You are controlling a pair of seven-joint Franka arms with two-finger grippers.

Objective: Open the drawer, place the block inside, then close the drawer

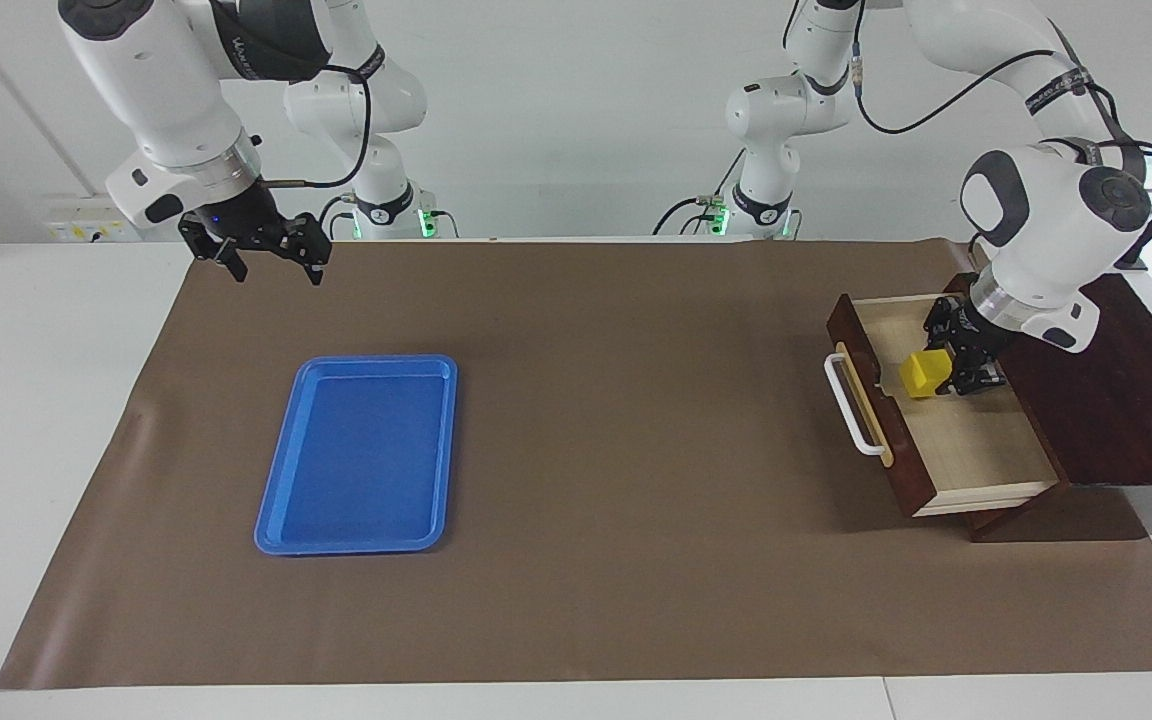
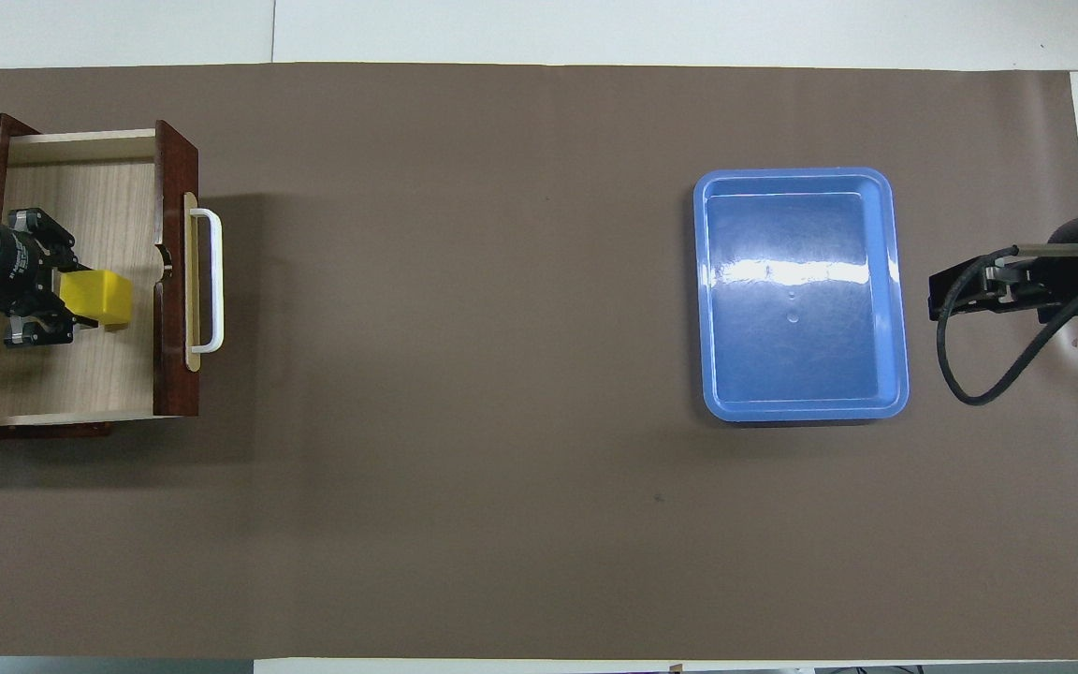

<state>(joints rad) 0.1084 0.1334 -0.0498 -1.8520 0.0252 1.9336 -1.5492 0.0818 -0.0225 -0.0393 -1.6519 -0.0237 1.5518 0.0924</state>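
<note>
The dark reddish-brown drawer (image 1: 884, 425) stands pulled open at the left arm's end of the table, with its white bar handle (image 1: 851, 410) on the front and its pale floor showing (image 2: 94, 374). The yellow block (image 1: 921, 373) is inside the drawer, tilted, at the tips of my left gripper (image 1: 951, 368). That gripper reaches down into the drawer and is shut on the block (image 2: 104, 298). My right gripper (image 1: 274, 262) is open and empty, up over the brown mat beside the blue tray, toward the right arm's end (image 2: 955, 292).
The flat blue tray (image 1: 356, 455) lies empty on the brown mat (image 1: 616, 500) toward the right arm's end. The dark cabinet body (image 1: 1121, 400) holds the drawer at the mat's edge.
</note>
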